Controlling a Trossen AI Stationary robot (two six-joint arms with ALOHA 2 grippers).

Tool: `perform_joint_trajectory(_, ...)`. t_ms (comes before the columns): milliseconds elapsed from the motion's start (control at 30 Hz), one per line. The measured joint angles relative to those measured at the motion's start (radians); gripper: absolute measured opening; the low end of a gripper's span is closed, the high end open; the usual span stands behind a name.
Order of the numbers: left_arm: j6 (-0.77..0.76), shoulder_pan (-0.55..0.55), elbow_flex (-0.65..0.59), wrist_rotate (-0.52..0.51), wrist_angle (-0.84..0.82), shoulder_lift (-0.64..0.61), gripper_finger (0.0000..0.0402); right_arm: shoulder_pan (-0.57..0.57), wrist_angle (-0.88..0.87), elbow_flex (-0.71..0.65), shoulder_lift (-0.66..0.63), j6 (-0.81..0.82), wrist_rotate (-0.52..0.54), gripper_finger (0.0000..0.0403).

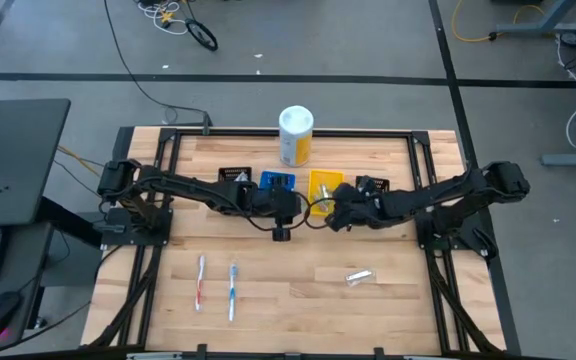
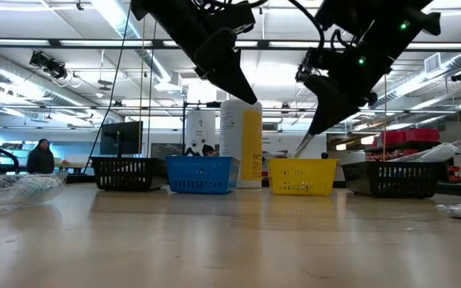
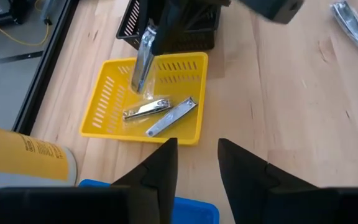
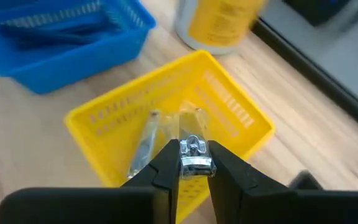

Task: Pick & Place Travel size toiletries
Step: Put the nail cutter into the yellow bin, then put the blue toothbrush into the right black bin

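Your right gripper [image 4: 193, 163] is clamped on a nail clipper [image 4: 194, 157], holding it above the yellow bin [image 1: 324, 186], where two more clippers [image 3: 160, 113] lie. Your left gripper [image 3: 196, 163] hangs with fingers parted, empty, at the yellow bin's 9 o'clock, over the blue bin [image 1: 278, 182]. At the table's 5 o'clock lies another clipper [image 1: 359, 277]; at 7 o'clock, two toothbrushes [image 1: 216, 284].

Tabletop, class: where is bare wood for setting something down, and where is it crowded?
Bare: between the toothbrushes and the wrapped item, and beyond them towards each side rail. Crowded: the back row of baskets by the canister, where both arms work.
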Motion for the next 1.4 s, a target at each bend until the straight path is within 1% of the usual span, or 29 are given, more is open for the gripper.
perform_joint_trajectory(67,0.0,0.0,0.0,0.0,0.001,0.0,0.0119,-0.011,0.003,0.0,0.008,0.013,-0.001,0.0068)
perform_joint_trajectory(133,0.002,0.0,0.0,0.0,0.003,0.0,0.0117,-0.024,0.039,0.0,0.021,-0.026,-0.001,0.0078)
perform_joint_trajectory(233,-0.011,0.0,0.0,0.0,0.001,0.0,0.0117,-0.052,0.082,0.0,0.051,-0.098,-0.002,0.0101)
perform_joint_trajectory(400,-0.038,0.0,0.0,0.001,-0.002,0.0,0.0116,-0.112,0.083,0.0,0.102,-0.108,-0.008,0.0137)
perform_joint_trajectory(500,-0.038,0.0,0.0,0.0,-0.001,0.0,0.0116,-0.133,0.114,0.0,0.105,-0.116,-0.075,0.0151)
perform_joint_trajectory(567,-0.038,0.0,0.0,0.001,-0.001,0.0,0.0116,-0.131,0.152,0.0,0.094,-0.154,-0.118,0.0156)
perform_joint_trajectory(700,-0.037,-0.001,0.0,0.003,0.0,0.0,0.0116,-0.104,0.261,0.0,0.069,-0.281,-0.173,0.0159)
perform_joint_trajectory(767,-0.037,-0.001,0.0,0.003,-0.001,0.0,0.0116,-0.09,0.307,0.0,0.064,-0.329,-0.227,0.016)
perform_joint_trajectory(833,-0.037,-0.001,0.0,0.003,-0.005,0.0,0.0116,-0.074,0.312,0.0,0.057,-0.353,-0.303,0.016)
perform_joint_trajectory(900,-0.038,-0.003,0.0,0.007,-0.021,0.0,0.0116,-0.055,0.301,0.0,0.057,-0.366,-0.404,0.016)
perform_joint_trajectory(1000,-0.068,-0.003,0.0,0.023,-0.05,0.0,0.0116,-0.017,0.25,0.0,0.057,-0.37,-0.554,0.016)
perform_joint_trajectory(1067,-0.1,-0.003,0.0,0.047,-0.07,0.0,0.0116,0.016,0.196,0.0,0.057,-0.367,-0.621,0.016)
perform_joint_trajectory(1200,-0.168,-0.006,0.0,0.088,-0.121,0.0,0.0116,0.089,0.129,0.0,0.057,-0.344,-0.649,0.016)
perform_joint_trajectory(1333,-0.244,-0.024,0.0,0.116,-0.21,0.0,0.0116,0.147,0.127,0.0,0.057,-0.307,-0.65,0.016)
perform_joint_trajectory(1400,-0.309,-0.042,0.0,0.121,-0.274,0.0,0.0116,0.171,0.129,0.0,0.057,-0.285,-0.65,0.016)
